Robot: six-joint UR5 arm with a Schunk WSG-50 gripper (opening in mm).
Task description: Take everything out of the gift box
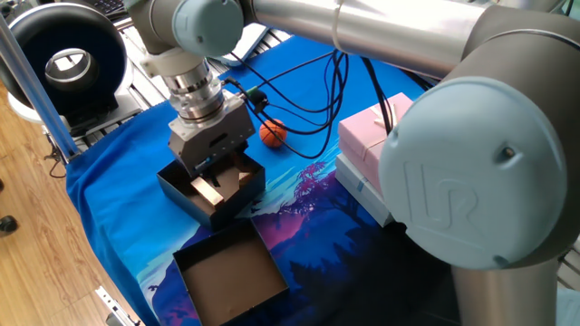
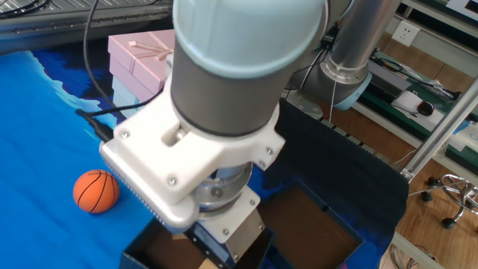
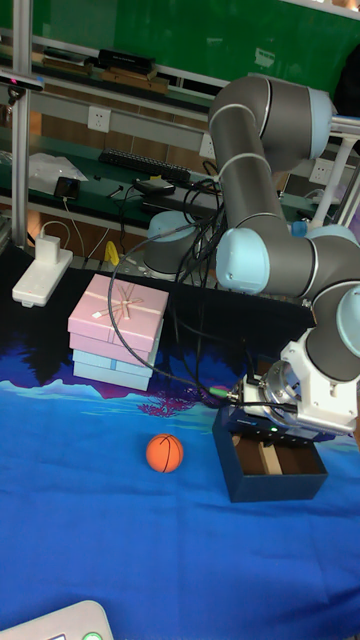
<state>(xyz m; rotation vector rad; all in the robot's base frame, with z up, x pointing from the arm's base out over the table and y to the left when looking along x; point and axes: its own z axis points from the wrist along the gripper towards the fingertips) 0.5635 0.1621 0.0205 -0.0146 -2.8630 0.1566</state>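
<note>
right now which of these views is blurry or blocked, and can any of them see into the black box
One fixed view is sharp and looks into the gift box, though a blurred arm joint fills the right. The other fixed view is mostly blocked by the close, soft wrist; the ball stays clear. The tall fixed view is sharp, showing the box floor under the tool.

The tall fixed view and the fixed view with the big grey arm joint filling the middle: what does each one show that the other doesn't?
Only the tall fixed view shows the flat pale wooden bar lying inside the deep black cardboard gift box, a white power adapter and the whole stack of pastel boxes.

Only the other fixed view shows office chair wheels on the wooden floor.

Both show the small orange basketball-patterned ball out on the blue cloth, the pink box with a ribbon bow, and the arm reaching into the gift box.
</note>
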